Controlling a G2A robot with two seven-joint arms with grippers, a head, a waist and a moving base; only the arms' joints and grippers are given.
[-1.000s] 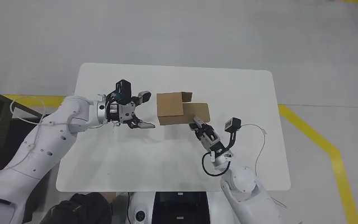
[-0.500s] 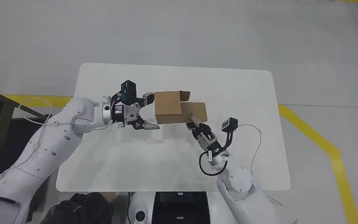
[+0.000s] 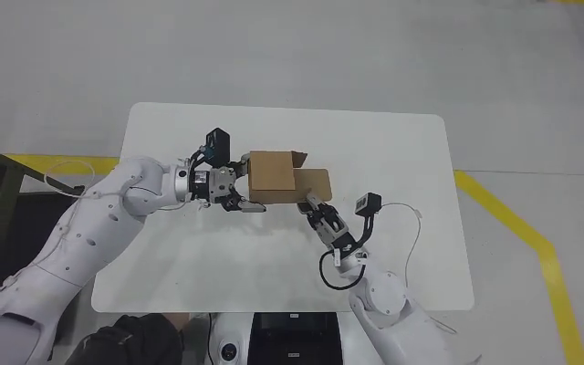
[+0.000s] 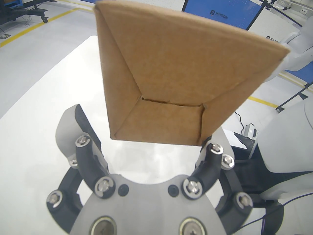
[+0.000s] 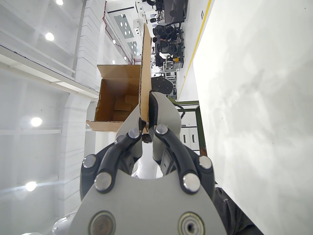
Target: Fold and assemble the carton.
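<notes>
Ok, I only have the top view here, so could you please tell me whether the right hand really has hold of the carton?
Observer: Yes. The right wrist view shows the right hand shut on the edge of one open flap of the carton.
Operator: Thank you. Is the left hand gripping it as well?
Observer: No. The left hand is open; one of its fingers stands clear of the cardboard, with the table showing between them.
Operator: And is the end nearest that hand closed?
Observer: Yes. The left wrist view shows that end closed by folded-in flaps.
</notes>
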